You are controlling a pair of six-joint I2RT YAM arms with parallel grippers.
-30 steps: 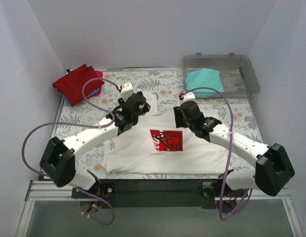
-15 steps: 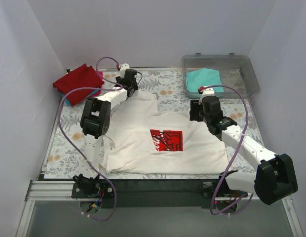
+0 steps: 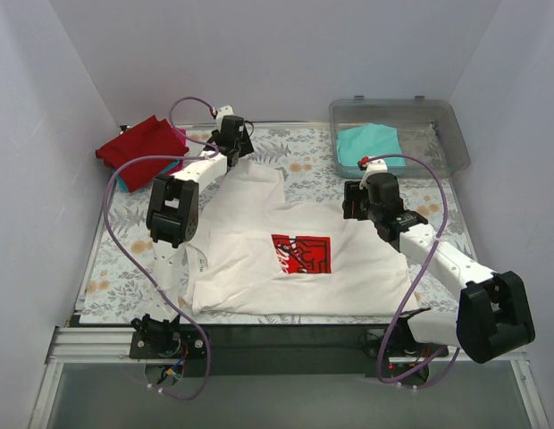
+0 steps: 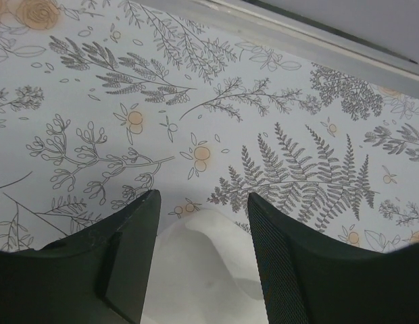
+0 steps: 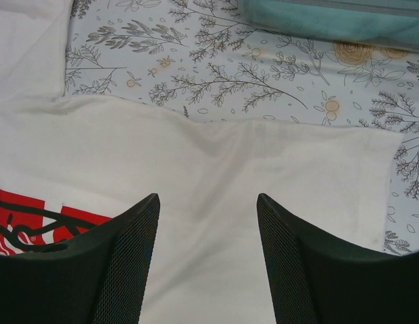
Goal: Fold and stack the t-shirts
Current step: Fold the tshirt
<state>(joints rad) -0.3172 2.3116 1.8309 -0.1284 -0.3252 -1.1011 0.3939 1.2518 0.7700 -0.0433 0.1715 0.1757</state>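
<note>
Nothing legible is showing anywhere; the red square print (image 3: 301, 254) on the white t-shirt (image 3: 259, 277) is carrying only black and white swirls, too small to read.

I'm driving this from afar, and it's plainly a robotics lab cell. Bare white walls (image 3: 259, 54) box in the table (image 3: 125, 259) on three sides. An aluminium rail (image 3: 80, 344) runs along the table's near edge, where the left arm (image 3: 172, 210) and right arm (image 3: 438, 255) are bolted. Purple cables (image 3: 105, 210) loop loosely above it. A clear bin (image 3: 438, 116) sits at the table's far right corner.
</note>
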